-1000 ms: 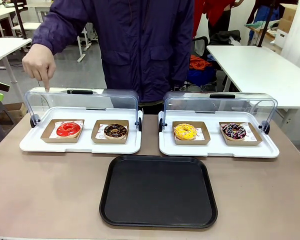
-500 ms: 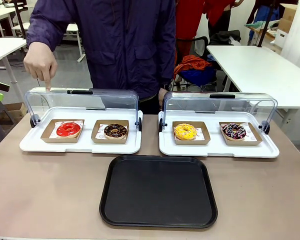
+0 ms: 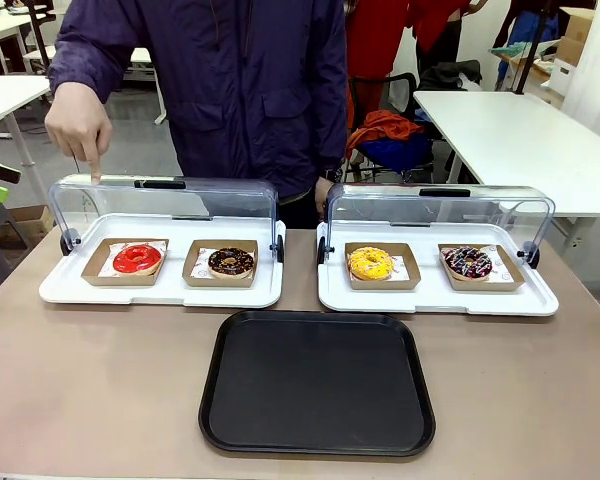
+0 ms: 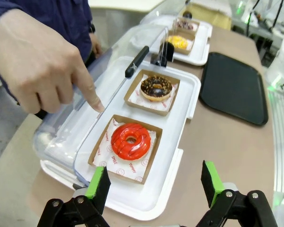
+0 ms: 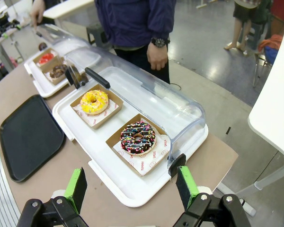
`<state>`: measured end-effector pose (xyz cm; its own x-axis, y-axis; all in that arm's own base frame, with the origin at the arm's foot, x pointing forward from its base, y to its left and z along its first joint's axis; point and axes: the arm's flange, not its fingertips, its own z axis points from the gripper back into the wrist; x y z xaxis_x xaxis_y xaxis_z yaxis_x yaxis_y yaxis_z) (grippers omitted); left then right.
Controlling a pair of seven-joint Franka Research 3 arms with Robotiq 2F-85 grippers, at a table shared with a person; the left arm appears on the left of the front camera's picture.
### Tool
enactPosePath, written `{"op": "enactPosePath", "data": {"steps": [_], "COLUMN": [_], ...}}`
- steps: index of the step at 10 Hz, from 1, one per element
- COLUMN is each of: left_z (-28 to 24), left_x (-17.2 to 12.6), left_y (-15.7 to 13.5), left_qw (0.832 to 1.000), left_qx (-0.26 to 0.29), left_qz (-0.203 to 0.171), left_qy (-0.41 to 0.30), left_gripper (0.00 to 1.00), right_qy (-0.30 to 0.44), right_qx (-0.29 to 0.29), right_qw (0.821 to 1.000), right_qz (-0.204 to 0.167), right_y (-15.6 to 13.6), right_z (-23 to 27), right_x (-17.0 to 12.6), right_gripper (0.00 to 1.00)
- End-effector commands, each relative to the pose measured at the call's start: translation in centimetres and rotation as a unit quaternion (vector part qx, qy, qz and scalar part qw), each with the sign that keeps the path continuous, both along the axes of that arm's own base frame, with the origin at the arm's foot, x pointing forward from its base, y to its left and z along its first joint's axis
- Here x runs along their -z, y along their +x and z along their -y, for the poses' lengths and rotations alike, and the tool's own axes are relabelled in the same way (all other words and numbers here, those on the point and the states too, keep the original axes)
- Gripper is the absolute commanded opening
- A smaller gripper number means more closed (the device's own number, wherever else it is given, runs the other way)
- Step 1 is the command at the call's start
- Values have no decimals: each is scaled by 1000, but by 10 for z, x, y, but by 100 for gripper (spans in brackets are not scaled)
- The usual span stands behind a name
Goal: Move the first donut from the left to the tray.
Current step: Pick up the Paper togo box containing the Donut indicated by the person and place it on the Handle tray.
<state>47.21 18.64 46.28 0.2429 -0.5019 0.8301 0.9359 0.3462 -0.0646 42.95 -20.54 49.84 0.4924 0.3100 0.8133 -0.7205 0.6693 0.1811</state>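
The red-iced donut (image 3: 137, 259) (image 4: 130, 141) (image 5: 46, 57) lies in a small brown cardboard tray on the left white tray (image 3: 70, 290), under its raised clear lid. The person's hand (image 3: 80, 125) (image 4: 40, 66) points a finger down at the lid above it. The large black tray (image 3: 317, 382) (image 4: 233, 87) (image 5: 26, 137) lies bare at the table's near middle. My left gripper (image 4: 154, 187) hovers open high up, well away from the red donut. My right gripper (image 5: 131, 187) stands open high up, well away from the sprinkled donut (image 5: 138, 137).
A chocolate-glazed donut (image 3: 230, 262) shares the left white tray. The right white tray (image 3: 540, 300) holds a yellow donut (image 3: 370, 263) and a sprinkled chocolate donut (image 3: 468, 262), lid up. The person stands at the far edge.
The person has shifted to the left behind the table; the pointing hand stays over the left lid. Donuts and trays have not moved.
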Motion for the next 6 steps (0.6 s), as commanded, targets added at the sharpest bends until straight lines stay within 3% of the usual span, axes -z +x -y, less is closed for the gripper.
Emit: {"op": "enactPosePath", "data": {"steps": [1,6], "left_z": [35,115], "left_x": [-11,-2], "left_y": [-6,0], "left_qw": [996,961], "left_qx": [26,103], "left_qz": [6,13], "left_qy": [85,256], "left_gripper": [100,100], "right_qy": [5,5], "right_qx": [-3,-3], "right_qw": [1000,1000], "right_qz": [16,16], "right_y": [0,0], "right_z": [-2,-2], "right_x": [1,1], "right_gripper": [100,100]}}
